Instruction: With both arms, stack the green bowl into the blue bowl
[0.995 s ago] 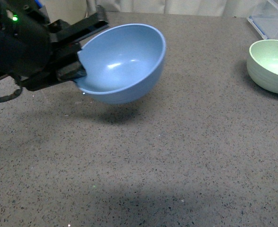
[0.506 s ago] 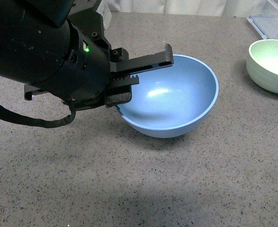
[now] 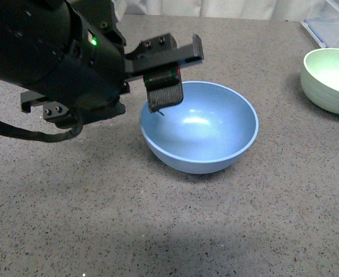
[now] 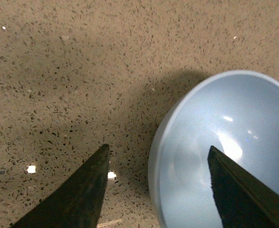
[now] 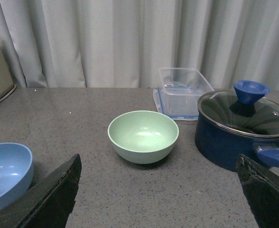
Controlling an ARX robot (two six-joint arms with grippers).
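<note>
The blue bowl (image 3: 199,130) sits upright on the speckled table near the middle. My left gripper (image 3: 175,75) is open just above the bowl's left rim, holding nothing. In the left wrist view the left gripper (image 4: 157,147) straddles the rim of the blue bowl (image 4: 234,156), one finger (image 4: 78,194) outside it and the other over the inside. The green bowl (image 3: 331,78) stands upright at the far right. In the right wrist view the right gripper (image 5: 158,159) is open and empty, a short way in front of the green bowl (image 5: 143,135). The blue bowl (image 5: 4,173) shows at that view's edge.
A dark blue pot (image 5: 239,137) with a glass lid stands beside the green bowl. A clear plastic container (image 5: 182,90) sits behind it by the curtain, and also shows in the front view (image 3: 331,26). The left arm's black body (image 3: 48,63) fills the front view's left.
My left gripper carried the blue bowl rightward and down to the table, then opened and let it go. The bowl now rests level. The green bowl has not moved.
</note>
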